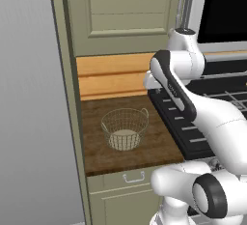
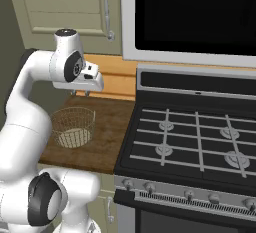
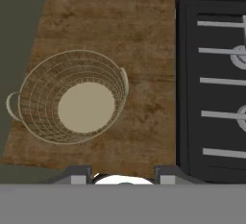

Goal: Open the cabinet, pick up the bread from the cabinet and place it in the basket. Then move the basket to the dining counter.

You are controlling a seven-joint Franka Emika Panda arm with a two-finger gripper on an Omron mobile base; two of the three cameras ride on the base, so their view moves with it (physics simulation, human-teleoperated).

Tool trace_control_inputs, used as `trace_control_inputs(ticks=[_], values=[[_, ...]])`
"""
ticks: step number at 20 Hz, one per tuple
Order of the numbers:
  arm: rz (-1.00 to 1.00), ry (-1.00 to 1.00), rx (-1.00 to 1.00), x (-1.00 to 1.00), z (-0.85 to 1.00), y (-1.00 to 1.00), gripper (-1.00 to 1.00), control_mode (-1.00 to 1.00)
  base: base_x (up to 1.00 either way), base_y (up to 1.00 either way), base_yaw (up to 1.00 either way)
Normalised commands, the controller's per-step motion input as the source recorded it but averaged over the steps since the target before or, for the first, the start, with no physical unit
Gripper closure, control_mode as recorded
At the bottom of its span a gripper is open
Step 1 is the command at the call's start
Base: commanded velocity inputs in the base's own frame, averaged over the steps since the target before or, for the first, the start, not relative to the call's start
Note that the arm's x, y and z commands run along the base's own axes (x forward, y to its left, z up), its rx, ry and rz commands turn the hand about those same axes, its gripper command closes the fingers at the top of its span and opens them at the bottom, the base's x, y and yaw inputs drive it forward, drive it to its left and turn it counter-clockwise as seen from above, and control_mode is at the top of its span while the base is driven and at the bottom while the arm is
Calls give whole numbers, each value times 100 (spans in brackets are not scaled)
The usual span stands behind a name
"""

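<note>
One closed cabinet (image 1: 120, 14) door above the worktop (image 1: 159, 147) is the job now: with nothing held, the gripper (image 2: 82, 93), jaws partly apart, should rise squarely to the silver handle (image 2: 108, 12), clear of the empty basket (image 1: 124, 128).

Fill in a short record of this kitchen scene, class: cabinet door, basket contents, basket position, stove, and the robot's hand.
cabinet door: cabinet shut, silver handle at its right edge
basket contents: basket holds nothing; bare cream base visible
basket position: upright on the dark wood worktop, left of the stove
stove: black gas stove, grates bare
hand: hand above the worktop's front edge, holding nothing, apart from the basket
</note>
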Motion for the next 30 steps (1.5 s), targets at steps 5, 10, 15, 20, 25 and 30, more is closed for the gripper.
trace_control_inputs(ticks=[5, 10, 15, 20, 25, 30], values=[[0, -11, 1, -3, 9, -11, -100, -100, 0, 0, 0], [0, -32, -4, 0, 35, -6, -100, -100, 0, 0, 0], [-6, -43, -4, 9, 71, -9, -100, -100, 0, 0, 0], [-17, -32, 0, 20, 87, -29, -100, -100, 0, 0, 0], [-6, -27, 7, 0, 91, -48, -100, -100, 0, 0, 0], [0, -23, 1, 2, 65, 0, -100, -100, 0, 0, 0]])
